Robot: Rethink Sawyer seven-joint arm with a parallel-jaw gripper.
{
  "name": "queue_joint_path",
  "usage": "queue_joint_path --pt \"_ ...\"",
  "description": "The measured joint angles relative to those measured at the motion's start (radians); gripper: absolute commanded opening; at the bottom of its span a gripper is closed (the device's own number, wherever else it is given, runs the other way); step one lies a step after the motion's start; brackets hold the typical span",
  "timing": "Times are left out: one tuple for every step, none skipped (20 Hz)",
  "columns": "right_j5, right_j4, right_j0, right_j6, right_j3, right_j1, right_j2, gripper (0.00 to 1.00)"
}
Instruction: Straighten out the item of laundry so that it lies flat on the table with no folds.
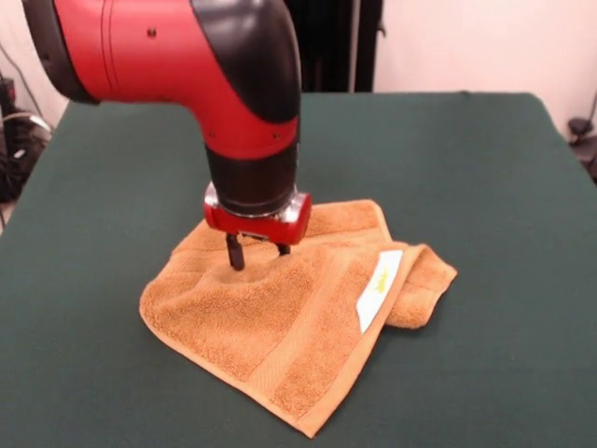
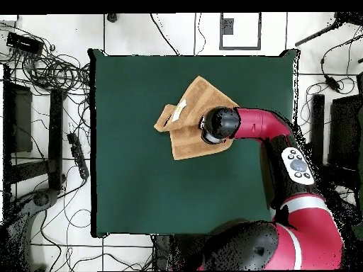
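The towel (image 1: 298, 317) is lying mid-table (image 1: 485, 168), its right side doubled under beside the white tag (image 1: 379, 289). The gripper (image 1: 256, 252) is pressing its 2 widely spread fingers into the far-left part. Pinching 1 layer only and dragging away from the fold should flatten it.

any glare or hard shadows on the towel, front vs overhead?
Front view: soft even light, no glare; only a faint shadow under the pincer on the towel, white tag readable. Overhead view: flat light on the table, no glare; the arm hides part of the towel.
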Motion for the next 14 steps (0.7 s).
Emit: queue_joint_path --pt "0.029 0.014 0.000 0.000 -0.016 0.005 0.000 1.00" --pt "0.059 0.027 0.000 0.000 -0.032 0.011 0.000 1.00" --pt "0.083 0.035 0.000 0.000 -0.041 0.015 0.000 1.00" --pt "0.119 0.047 0.000 0.000 -0.054 0.020 0.000 1.00" --pt "0.223 0.070 0.000 0.000 -0.081 0.036 0.000 1.00" --pt "0.279 0.079 0.001 0.000 -0.092 0.044 0.000 1.00" --pt "0.313 0.084 0.001 0.000 -0.097 0.048 0.000 1.00" --pt "0.347 0.090 0.000 0.000 -0.102 0.053 0.000 1.00" --pt "0.403 0.098 0.000 0.000 -0.109 0.060 0.000 1.00" --pt "0.468 0.108 0.001 0.000 -0.113 0.069 0.000 1.00" --pt "0.544 0.116 0.001 0.000 -0.114 0.078 0.000 1.00" --pt "0.585 0.121 0.000 0.000 -0.113 0.083 0.000 1.00" --pt "0.614 0.125 0.000 0.000 -0.113 0.087 0.000 1.00" --pt "0.632 0.129 0.000 0.000 -0.112 0.089 0.000 1.00"
